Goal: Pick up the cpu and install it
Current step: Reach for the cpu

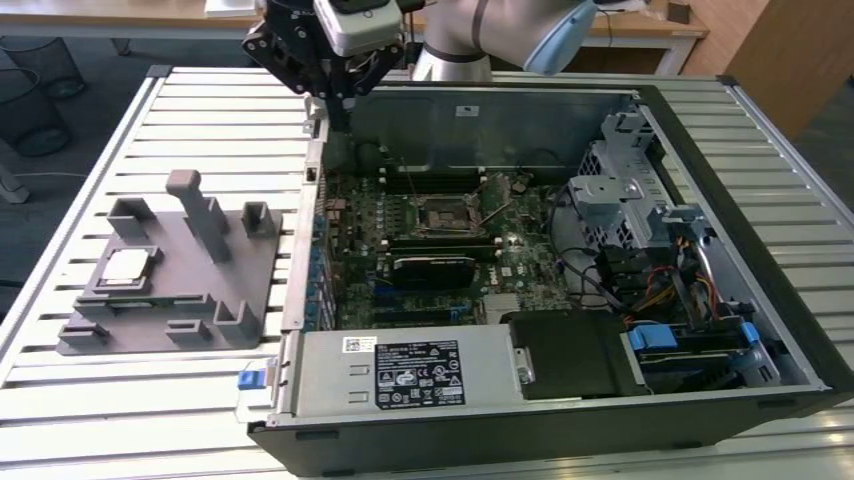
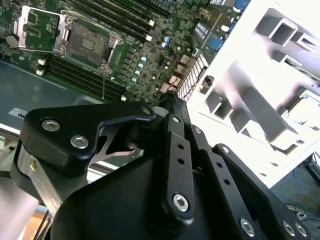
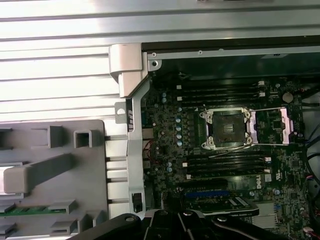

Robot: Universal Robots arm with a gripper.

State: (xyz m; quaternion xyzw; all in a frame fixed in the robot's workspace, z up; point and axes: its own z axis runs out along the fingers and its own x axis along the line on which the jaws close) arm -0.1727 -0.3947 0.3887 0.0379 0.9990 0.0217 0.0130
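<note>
We see the gripper (image 1: pixel 343 98) hanging above the far corner of the open computer case (image 1: pixel 534 110), toward the exterior view's left, just over the case's side wall. Its black fingers (image 2: pixel 172 127) narrow to a single tip in the exterior view and in the second wrist view, so we read the pincer as closed, with the tips together. The cpu (image 1: pixel 127 266) lies flat on the grey fixture (image 1: pixel 200 295), silvery top up, in a shallow seat beside the upright posts. The fixture rests on the slatted metal table (image 1: pixel 200 110), just beside the case on the exterior view's left. The cpu sits well apart from the gripper, nearer to the camera in that view. Inside the case the green motherboard (image 1: pixel 521 250) lies flat. The socket (image 3: pixel 227 129) sits near its middle, between rows of dark memory slots. In both wrist views we see the socket's metal frame (image 2: pixel 37 30) swung open to one side, with the dark square seat bare. Part of the fixture, with a blurred post, shows in both wrist views next to the case wall.
</note>
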